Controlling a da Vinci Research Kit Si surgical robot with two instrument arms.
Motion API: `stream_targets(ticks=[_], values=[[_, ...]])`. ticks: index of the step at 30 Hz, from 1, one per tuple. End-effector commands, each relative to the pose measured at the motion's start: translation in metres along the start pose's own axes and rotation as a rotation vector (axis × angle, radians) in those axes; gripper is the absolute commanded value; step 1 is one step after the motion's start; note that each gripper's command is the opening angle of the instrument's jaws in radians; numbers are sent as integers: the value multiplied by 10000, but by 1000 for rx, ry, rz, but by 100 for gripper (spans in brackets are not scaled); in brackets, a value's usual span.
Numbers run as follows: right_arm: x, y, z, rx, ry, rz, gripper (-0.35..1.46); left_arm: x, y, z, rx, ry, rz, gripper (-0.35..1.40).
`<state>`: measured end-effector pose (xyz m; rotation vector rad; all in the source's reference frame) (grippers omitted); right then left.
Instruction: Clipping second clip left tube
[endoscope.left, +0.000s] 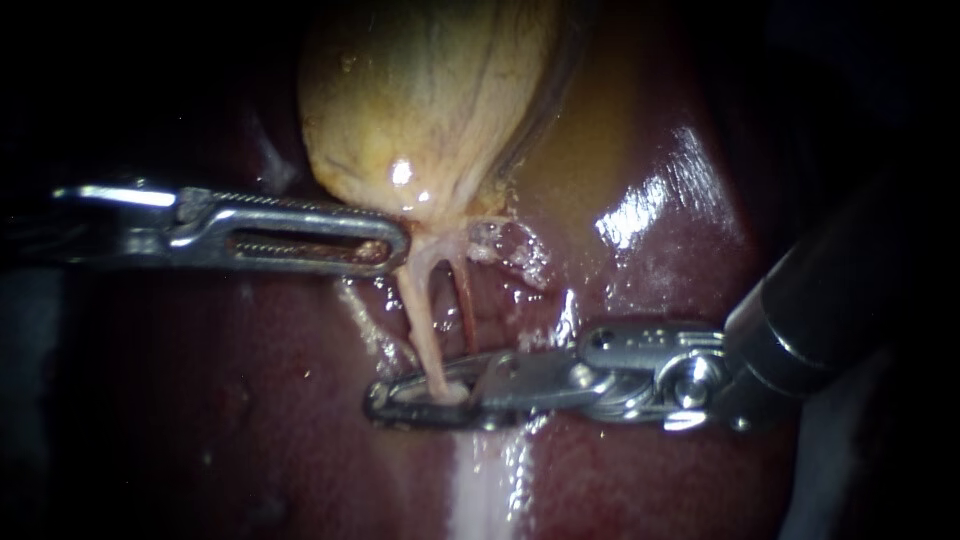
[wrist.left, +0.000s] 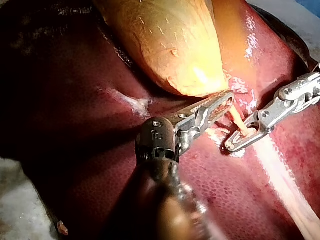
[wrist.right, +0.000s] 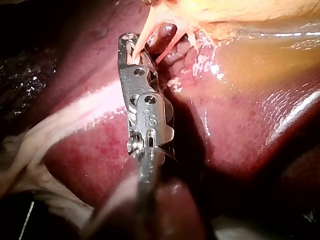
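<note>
Left tube: pale pink, smooth, thin cord, wet sheen. It's paler and thicker than the reddish right tube just beside it; a narrow slit of liver shows between the two.

Position: it leaves the narrow end of the yellow gallbladder and lies over the dark red liver. Its far end sits inside your right instrument.

Axis: in the endoscope view it runs from the gallbladder down the frame, leaning slightly right and nearly straight. The right instrument crosses it at roughly a right angle.

Right instrument: its pincer is open around the left tube, one side on each flank and a sliver of gap either way. The right wrist view agrees: the tube enters between the tips. A pale strip on the liver runs away beneath it.

Left instrument: slotted pincer lying flat, tip touching where the tubes meet the gallbladder. In the left wrist view the two halves look close together; can't tell if they're holding tissue.
</note>
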<state>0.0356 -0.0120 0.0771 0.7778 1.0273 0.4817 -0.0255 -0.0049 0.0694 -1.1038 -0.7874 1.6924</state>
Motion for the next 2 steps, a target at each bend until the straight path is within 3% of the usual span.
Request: stream_targets(ticks=[1,2], values=[[2,0,-2,1,0,0,-35,0,0,0,0,0,0,-35],[2,0,-2,2,0,1,-35,0,-1,0,0,0,0,-35]])
